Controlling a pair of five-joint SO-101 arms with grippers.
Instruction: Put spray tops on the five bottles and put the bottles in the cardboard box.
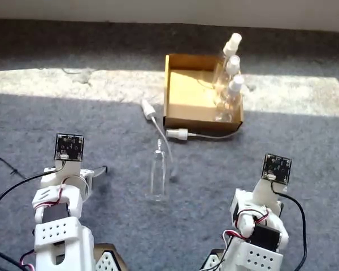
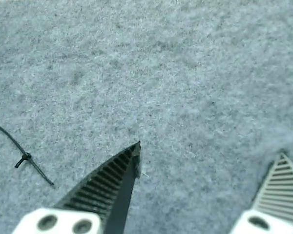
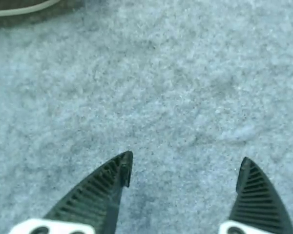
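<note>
- The open brown cardboard box sits on the grey carpet at about 12 o'clock in the high view, in a band of sunlight.
- Three clear plastic bottles with white spray tops stand upright in a row along the box's 3 o'clock wall.
- A fourth clear plastic bottle without a top is on the carpet at about 7 o'clock from the box, between the two arms.
- A loose white spray top with a long dip tube lies at 9 o'clock from the box, and its tube runs down beside the open bottle's neck.
- A second loose white spray top lies just below the box's near wall, with its tube trailing toward 3 o'clock.
- The left gripper is spread wide over bare carpet and holds nothing. The open bottle lies well apart at about 3 o'clock from that arm.
- The right gripper is also spread wide and holds nothing. The open bottle lies at about 10 o'clock from it, and the box at about 11 o'clock.
- A thin black cable tie lies on the carpet near the left gripper.
</note>
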